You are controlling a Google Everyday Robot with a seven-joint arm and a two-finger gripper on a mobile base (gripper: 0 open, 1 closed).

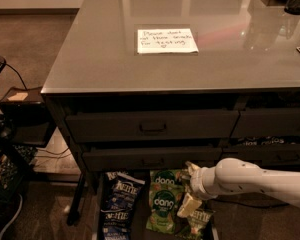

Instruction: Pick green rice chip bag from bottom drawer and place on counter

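Two green rice chip bags (163, 204) lie overlapping in the bottom drawer (142, 223), between the blue Kettle bags (121, 191) and the gripper (190, 188), whose fingers are spread at the bags' right edge. Expect light, crinkly, slippery film; pinch a crimped seam.

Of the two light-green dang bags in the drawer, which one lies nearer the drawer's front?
The lower dang bag, whose round dark green logo shows in full; the other dang bag lies behind it. The gripper hovers at their right edge.

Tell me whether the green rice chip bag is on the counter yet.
No, the green rice chip bag lies in the bottom drawer, beside the claw, not on the counter.
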